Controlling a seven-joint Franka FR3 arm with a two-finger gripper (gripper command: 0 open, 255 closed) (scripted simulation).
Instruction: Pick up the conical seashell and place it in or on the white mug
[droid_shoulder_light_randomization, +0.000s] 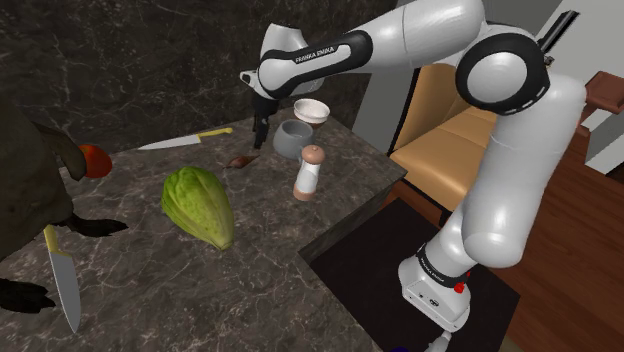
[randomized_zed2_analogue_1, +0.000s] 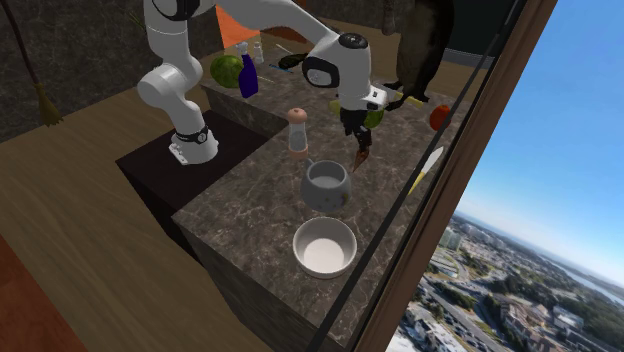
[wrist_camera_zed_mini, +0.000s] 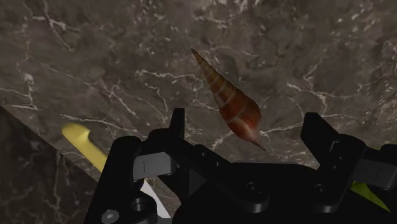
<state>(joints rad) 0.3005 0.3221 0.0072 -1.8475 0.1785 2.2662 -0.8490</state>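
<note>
A brown, banded conical seashell (wrist_camera_zed_mini: 229, 102) lies on the dark marble counter (droid_shoulder_light_randomization: 150, 290). My gripper (wrist_camera_zed_mini: 248, 127) hovers just above it, open, and the shell's wide end sits between the two black fingertips (wrist_camera_zed_mini: 177, 124) without touching them. In the shoulder view the seashell (droid_shoulder_light_randomization: 238, 160) rests below the gripper (droid_shoulder_light_randomization: 260, 128). The mug (droid_shoulder_light_randomization: 293, 138) is drawn grey and stands upright, a short way from the shell toward that view's right. In the second exterior view the gripper (randomized_zed2_analogue_1: 355, 128) hangs over the seashell (randomized_zed2_analogue_1: 362, 158), with the mug (randomized_zed2_analogue_1: 325, 185) nearer the camera.
A white bowl (droid_shoulder_light_randomization: 311, 110) stands behind the mug and a pepper grinder (droid_shoulder_light_randomization: 310, 172) in front of it. A yellow-handled knife (droid_shoulder_light_randomization: 185, 140) lies near the shell. A green cabbage (droid_shoulder_light_randomization: 200, 205), a tomato (droid_shoulder_light_randomization: 95, 160) and a second knife (droid_shoulder_light_randomization: 62, 280) lie further along the counter.
</note>
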